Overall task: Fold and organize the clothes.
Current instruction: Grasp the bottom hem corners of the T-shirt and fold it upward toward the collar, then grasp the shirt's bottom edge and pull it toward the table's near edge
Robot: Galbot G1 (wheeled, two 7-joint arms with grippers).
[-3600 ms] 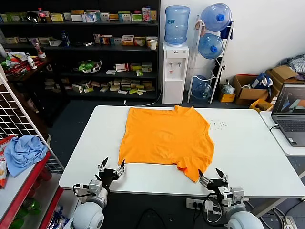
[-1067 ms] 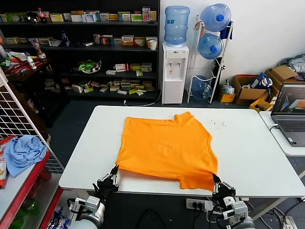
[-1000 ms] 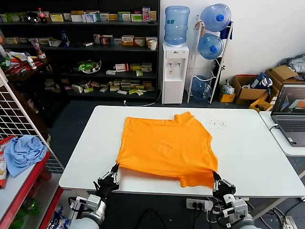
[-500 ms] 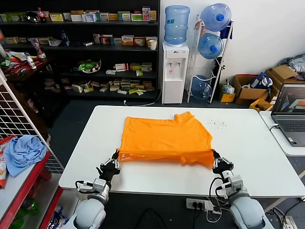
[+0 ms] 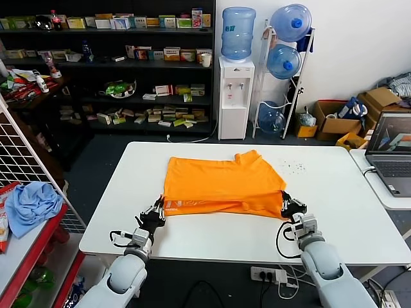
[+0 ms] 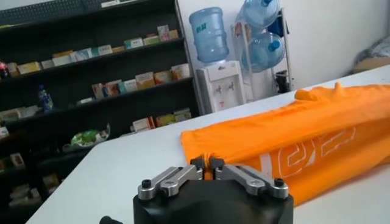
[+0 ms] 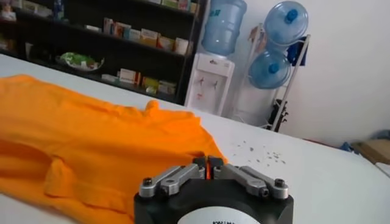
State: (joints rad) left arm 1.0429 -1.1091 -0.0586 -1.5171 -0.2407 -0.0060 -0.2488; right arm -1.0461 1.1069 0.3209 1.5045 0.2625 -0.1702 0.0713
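Since a second ago, both grippers have carried the near hem of the T-shirt (image 5: 221,186) up off the desk edge and forward over the rest of the cloth, so the shirt now lies folded in a shorter band, with white lettering showing along its near left edge.

At the left gripper (image 5: 154,215) the fingers (image 6: 196,164) stand close together with a small pinch of orange cloth between their tips, at the folded shirt's near left corner. At the right gripper (image 5: 290,206) the fingers (image 7: 199,163) are likewise nearly together, a thin strip of orange caught between the tips, at the shirt's near right corner. Both grippers sit low over the white desk (image 5: 340,199), just beside the shirt's front edge, the arms reaching up from the near side.

The T-shirt lies in the middle of the desk, its collar bump toward the far side, the folded layer lying over the lower one. The left wrist view shows the white print on the folded-over face near the gripper.

Beyond the desk stand a water dispenser (image 5: 236,96) with a blue bottle on top, dark shelves (image 5: 109,70) of packaged goods, and a rack with more bottles. A laptop (image 5: 392,151) sits on a second surface to the right. A light blue cloth (image 5: 32,204) lies on a red rack to the left.
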